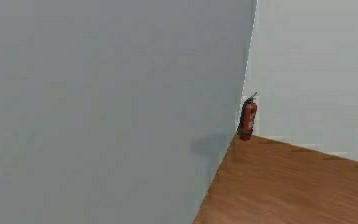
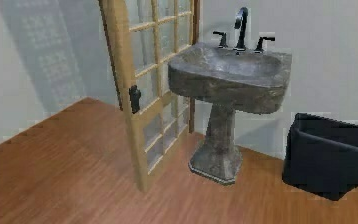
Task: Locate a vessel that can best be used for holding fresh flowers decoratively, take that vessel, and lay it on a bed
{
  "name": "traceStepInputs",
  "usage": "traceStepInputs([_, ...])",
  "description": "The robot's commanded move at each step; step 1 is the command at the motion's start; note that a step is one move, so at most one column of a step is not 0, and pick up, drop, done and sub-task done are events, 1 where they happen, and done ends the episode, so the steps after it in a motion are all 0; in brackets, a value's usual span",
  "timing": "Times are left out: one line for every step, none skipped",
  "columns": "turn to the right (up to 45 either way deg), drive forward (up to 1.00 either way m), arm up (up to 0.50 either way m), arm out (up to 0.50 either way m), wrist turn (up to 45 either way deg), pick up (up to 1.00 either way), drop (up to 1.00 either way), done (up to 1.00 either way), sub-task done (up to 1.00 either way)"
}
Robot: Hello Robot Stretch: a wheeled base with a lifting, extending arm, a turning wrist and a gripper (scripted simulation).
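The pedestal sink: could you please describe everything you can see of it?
The pedestal sink looks like mottled grey stone: a broad basin on a column widening to a foot on the wooden floor. A dark tap with two handles stands at its back rim. It stands upright by the wall, between a glazed wooden door and a dark bin.
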Motion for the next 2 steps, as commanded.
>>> traceStepInputs([45.0,0.0,0.0,0.0,0.0,0.0,0.0,0.0,0.0])
traceStepInputs([45.0,0.0,0.0,0.0,0.0,0.0,0.0,0.0,0.0])
